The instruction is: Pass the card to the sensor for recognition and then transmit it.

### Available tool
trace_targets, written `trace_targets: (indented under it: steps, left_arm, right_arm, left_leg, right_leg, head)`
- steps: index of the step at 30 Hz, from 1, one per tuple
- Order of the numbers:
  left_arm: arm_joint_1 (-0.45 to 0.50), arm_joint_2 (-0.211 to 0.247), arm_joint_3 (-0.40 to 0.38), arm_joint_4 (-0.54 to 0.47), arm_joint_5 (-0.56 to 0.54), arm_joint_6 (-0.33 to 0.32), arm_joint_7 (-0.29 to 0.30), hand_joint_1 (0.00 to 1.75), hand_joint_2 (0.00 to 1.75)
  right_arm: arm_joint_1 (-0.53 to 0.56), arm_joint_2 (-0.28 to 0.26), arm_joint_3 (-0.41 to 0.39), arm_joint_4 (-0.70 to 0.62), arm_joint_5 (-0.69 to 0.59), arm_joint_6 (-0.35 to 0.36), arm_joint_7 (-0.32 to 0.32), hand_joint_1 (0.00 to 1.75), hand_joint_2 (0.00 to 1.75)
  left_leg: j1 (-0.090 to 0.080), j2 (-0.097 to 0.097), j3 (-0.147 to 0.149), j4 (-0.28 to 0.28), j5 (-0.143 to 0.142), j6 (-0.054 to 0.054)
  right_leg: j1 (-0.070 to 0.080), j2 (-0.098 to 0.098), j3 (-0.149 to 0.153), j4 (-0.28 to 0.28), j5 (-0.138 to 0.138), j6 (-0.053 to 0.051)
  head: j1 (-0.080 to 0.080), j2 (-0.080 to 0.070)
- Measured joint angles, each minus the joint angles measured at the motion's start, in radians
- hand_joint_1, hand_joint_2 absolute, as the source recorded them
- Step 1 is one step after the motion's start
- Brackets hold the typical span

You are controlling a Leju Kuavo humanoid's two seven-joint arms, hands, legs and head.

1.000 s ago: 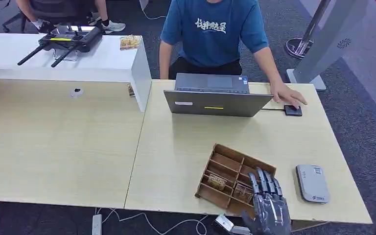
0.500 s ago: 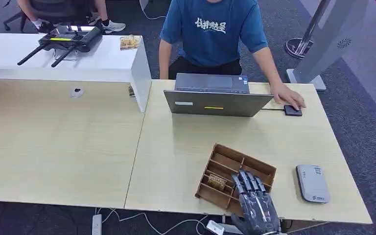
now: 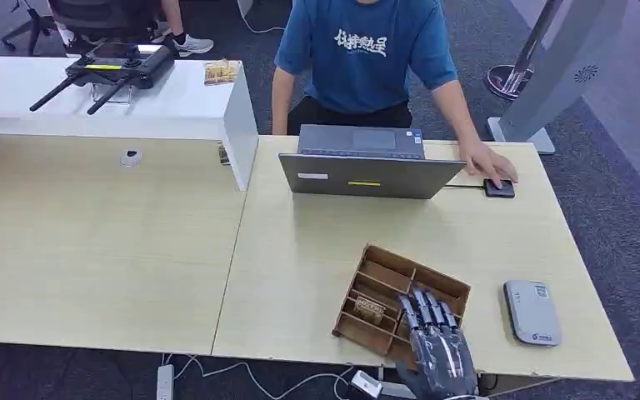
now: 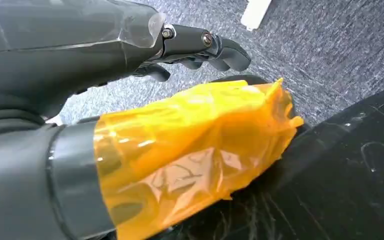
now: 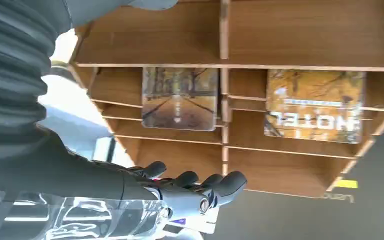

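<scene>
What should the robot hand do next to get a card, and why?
Probably lower the right hand a little and close its fingers on the nearer picture card. The hand hovers open over the brown wooden divided tray, holding nothing, and both cards lie in their slots.

Two yellow-brown picture cards stand in slots of the wooden divided tray (image 3: 383, 275). The card printed HOTEL (image 5: 314, 102) sits in a compartment beyond the right hand's fingertips (image 5: 232, 181); the path-scene card (image 5: 180, 97) stands one column over, nearer the fingers. The flat grey rectangular card sensor (image 3: 532, 312) lies flat on the table, beside the fingers and apart from them.
</scene>
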Motion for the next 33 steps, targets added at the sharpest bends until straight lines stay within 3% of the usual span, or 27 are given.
trace_targets:
  steps: [9,24,26,27,29,31,33]
  left_arm:
    - [-0.003,0.005,0.002,0.0,0.031,-0.038,0.016,0.0,0.0]
    - [-0.004,0.005,0.009,0.0,0.04,-0.053,0.015,0.0,0.0]
    - [-0.004,0.005,0.009,0.0,0.04,-0.053,0.015,0.0,0.0]
    - [-0.004,0.005,0.009,0.0,0.039,-0.053,0.014,0.0,0.0]
    - [-0.004,0.005,0.009,0.0,0.037,-0.051,0.013,0.0,0.0]
    - [-0.004,0.005,0.009,0.0,0.034,-0.048,0.012,0.0,0.0]
    - [-0.004,0.005,0.009,0.0,0.034,-0.047,0.012,0.0,0.0]
  right_arm:
    - [0.038,-0.021,-0.006,-0.009,0.015,-0.012,0.06,0.0,1.75]
    - [0.03,-0.024,-0.004,-0.009,-0.021,-0.007,0.04,0.02,1.75]
    - [0.029,-0.024,-0.004,-0.009,-0.021,-0.007,0.039,0.16,1.75]
    - [0.029,-0.024,-0.004,-0.009,-0.022,-0.007,0.037,0.37,1.75]
    - [0.028,-0.024,-0.004,-0.009,-0.024,-0.005,0.03,1.31,1.75]
    - [0.024,-0.024,-0.003,-0.008,-0.024,-0.003,0.027,1.68,1.75]
    - [0.022,-0.024,-0.003,-0.008,-0.024,-0.003,0.026,1.68,1.75]
  left_leg:
    - [0.0,0.0,0.0,0.0,0.0,0.0]
    - [0.0,0.0,0.0,0.0,0.0,0.0]
    - [0.0,0.0,0.0,0.0,0.0,0.0]
    - [0.0,0.0,0.0,0.0,0.0,0.0]
    - [0.0,0.0,0.0,0.0,0.0,0.0]
    - [0.0,0.0,0.0,0.0,0.0,0.0]
    - [0.0,0.0,0.0,0.0,0.0,0.0]
  right_leg:
    - [0.0,0.0,0.0,0.0,0.0,0.0]
    - [0.0,0.0,0.0,0.0,0.0,0.0]
    - [0.0,0.0,0.0,0.0,0.0,0.0]
    - [0.0,0.0,0.0,0.0,0.0,0.0]
    - [0.0,0.0,0.0,0.0,0.0,0.0]
    - [0.0,0.0,0.0,0.0,0.0,0.0]
    - [0.0,0.0,0.0,0.0,0.0,0.0]
  head:
    - [0.0,0.0]
    - [0.0,0.0]
    - [0.0,0.0]
    - [0.0,0.0]
    - [0.0,0.0]
    - [0.0,0.0]
    - [0.0,0.0]
